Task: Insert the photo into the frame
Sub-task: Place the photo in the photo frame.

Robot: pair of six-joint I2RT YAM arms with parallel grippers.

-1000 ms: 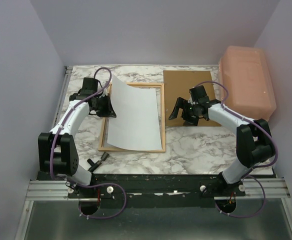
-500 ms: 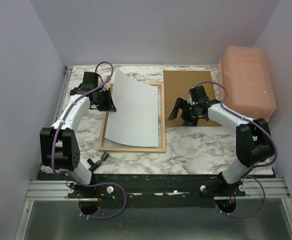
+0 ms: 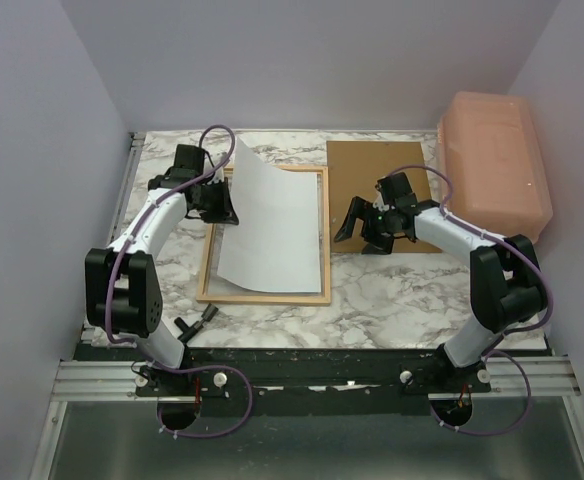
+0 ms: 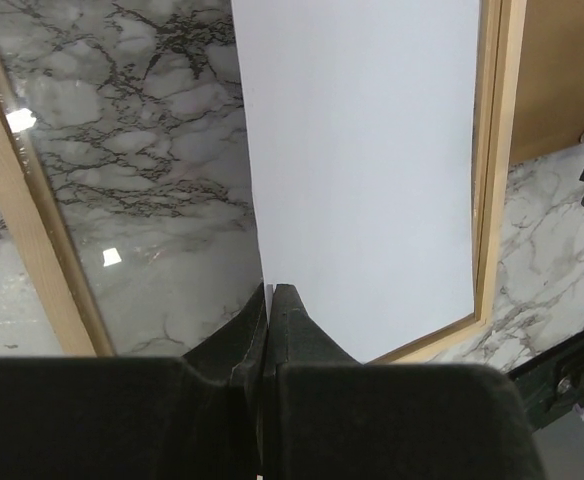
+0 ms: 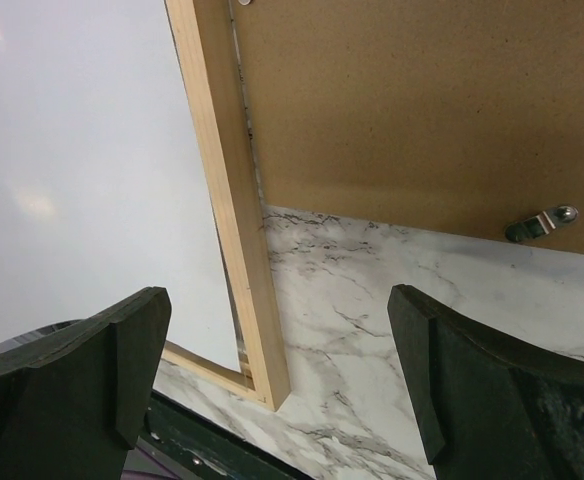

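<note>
Two arms in play, and only the left one has hold of anything. The left gripper has its fingers pressed together on the left edge of the photo, about halfway down. From the left wrist view the fingertips meet right on the paper's edge with no gap showing.

The photo is white side up and sits over the frame. Its 10 o'clock corner is lifted and curled above the frame, and the 5 o'clock end lies down on the pane, just inside the wooden rail. A strip of pane at 9 o'clock of the sheet is uncovered, so the marble table shows through it.

The right gripper hangs with its fingers spread wide and nothing between them, over the 7 o'clock corner of the brown backing board. That board lies flat at about 2 o'clock of the frame, close beside it. A pink plastic tub sits at 3 o'clock of the board.
</note>
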